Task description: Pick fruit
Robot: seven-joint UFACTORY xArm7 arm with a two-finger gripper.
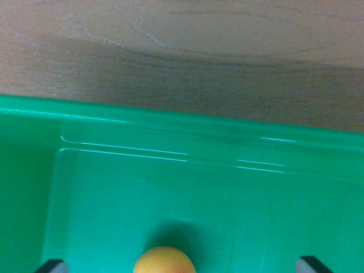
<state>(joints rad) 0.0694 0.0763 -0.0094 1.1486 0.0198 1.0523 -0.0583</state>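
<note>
A round yellow-orange fruit (164, 260) with a reddish blush shows at the bottom middle of the wrist view, cut off by the frame edge. It is over the floor of a green plastic bin (142, 187), with a dark shadow just behind it. My gripper (182, 266) is open. Only its two dark fingertips show, one at the bottom left (52, 265) and one at the bottom right (313, 264). The fruit is between them, nearer the left one, and touches neither.
The bin's far rim (170, 116) runs across the middle of the view, and its left wall rises at the wrist view's left. Beyond the rim is a light wooden tabletop (182, 51) with a shadow along the bin.
</note>
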